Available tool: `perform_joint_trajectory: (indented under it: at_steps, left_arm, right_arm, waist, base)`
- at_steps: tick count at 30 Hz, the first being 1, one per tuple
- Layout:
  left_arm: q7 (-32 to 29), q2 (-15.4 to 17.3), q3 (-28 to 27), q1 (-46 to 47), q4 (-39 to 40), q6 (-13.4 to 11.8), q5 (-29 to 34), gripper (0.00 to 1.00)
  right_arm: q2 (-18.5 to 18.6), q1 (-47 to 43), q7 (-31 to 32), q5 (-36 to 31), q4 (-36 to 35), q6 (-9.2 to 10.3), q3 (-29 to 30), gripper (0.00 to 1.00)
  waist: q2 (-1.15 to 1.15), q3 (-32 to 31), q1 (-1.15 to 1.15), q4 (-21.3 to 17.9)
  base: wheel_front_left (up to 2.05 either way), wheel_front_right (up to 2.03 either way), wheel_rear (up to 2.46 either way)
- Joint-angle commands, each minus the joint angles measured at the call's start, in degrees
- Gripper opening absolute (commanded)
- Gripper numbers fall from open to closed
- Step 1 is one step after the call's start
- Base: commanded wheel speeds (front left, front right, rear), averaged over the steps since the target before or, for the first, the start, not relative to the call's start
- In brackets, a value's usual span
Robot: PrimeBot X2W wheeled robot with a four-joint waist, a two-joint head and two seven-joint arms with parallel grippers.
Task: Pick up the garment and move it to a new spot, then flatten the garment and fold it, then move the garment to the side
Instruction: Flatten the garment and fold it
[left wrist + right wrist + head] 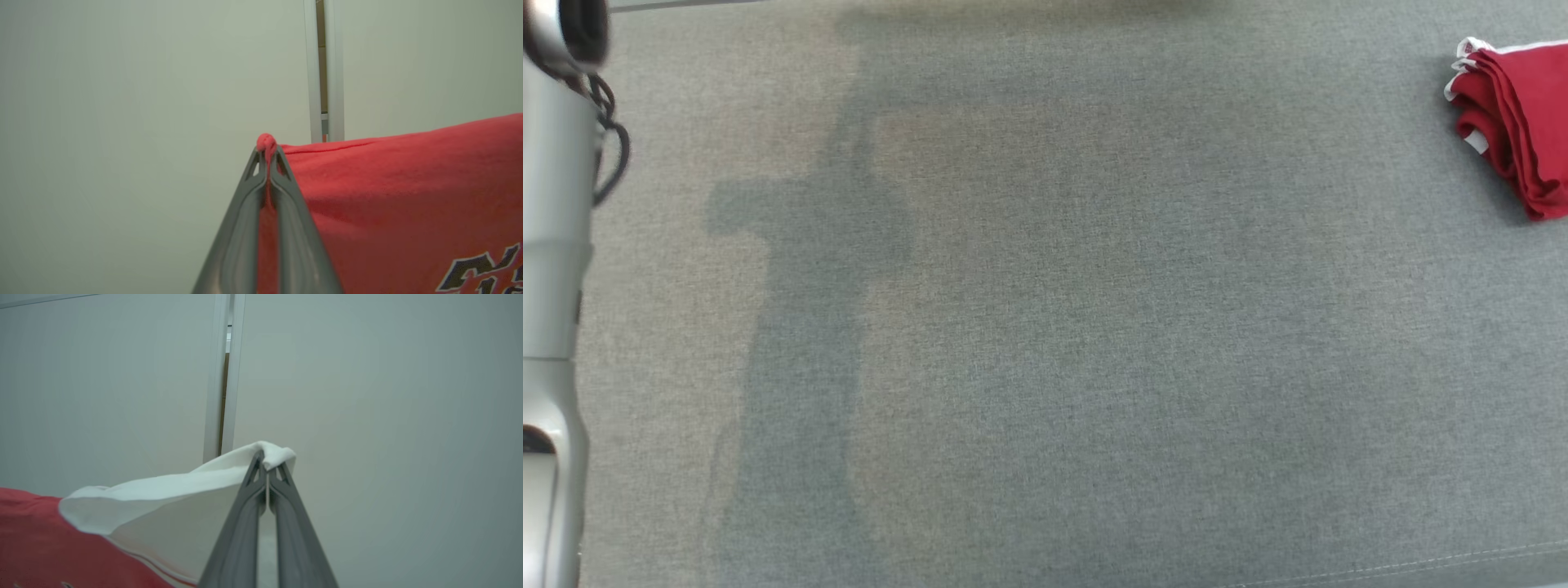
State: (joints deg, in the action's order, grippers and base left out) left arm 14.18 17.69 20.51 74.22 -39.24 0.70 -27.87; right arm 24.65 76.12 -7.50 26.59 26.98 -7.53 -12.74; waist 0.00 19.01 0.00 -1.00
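Observation:
The garment is a red shirt with dark lettering at its lower right and a white sleeve. It hangs in the air in front of a pale wall. My left gripper is shut on a bunched red corner that pokes out past the fingertips. My right gripper is shut on the end of the white sleeve, with the red body stretching away to the left. In the head view my pale left forearm runs along the left edge.
A grey fabric-covered table spreads across the head view, its front seam at the lower right. A folded red cloth with white trim lies at the table's far right. A pale wall with a vertical gap stands behind.

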Motion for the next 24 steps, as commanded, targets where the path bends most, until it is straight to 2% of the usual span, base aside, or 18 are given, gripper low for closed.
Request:
perform_joint_trajectory:
  at_steps: [1,8,14,17,24]
  left_arm:
    - [0.4,-0.3,0.5,-1.1,-2.5,0.5,0.7,0.00]
    - [1.0,-4.7,-1.5,-10.1,-16.6,2.4,-1.6,0.00]
    - [1.0,-7.7,-5.7,-19.5,-20.7,3.3,-2.7,0.00]
    - [1.0,-8.5,-7.7,-23.3,-19.6,3.7,-2.1,0.00]
    - [1.0,-8.4,-14.8,-35.0,-6.7,3.0,2.5,0.00]
  right_arm:
    - [-1.3,-1.0,-0.9,0.6,2.5,0.07,-1.1,0.00]
    - [-7.4,-10.1,-5.0,5.0,16.1,0.07,-9.0,0.00]
    - [-10.7,-20.4,-7.2,11.4,21.0,0.07,-14.2,0.00]
    - [-10.7,-25.2,-7.5,14.3,19.3,0.07,-14.2,0.00]
    - [-9.5,-42.9,-7.6,12.9,2.7,0.03,-6.4,0.00]
  waist:
    - [0.00,0.6,0.00,-0.5]
    - [0.00,3.3,0.00,-0.6]
    - [0.00,4.5,0.00,-0.5]
    - [0.00,4.5,0.00,-0.2]
    - [0.00,2.2,0.00,-0.4]
  base:
    - [0.00,0.00,0.00]
    - [0.00,0.00,0.00]
    - [0.00,0.00,0.00]
    - [0.00,0.00,0.00]
    - [0.00,0.00,0.00]
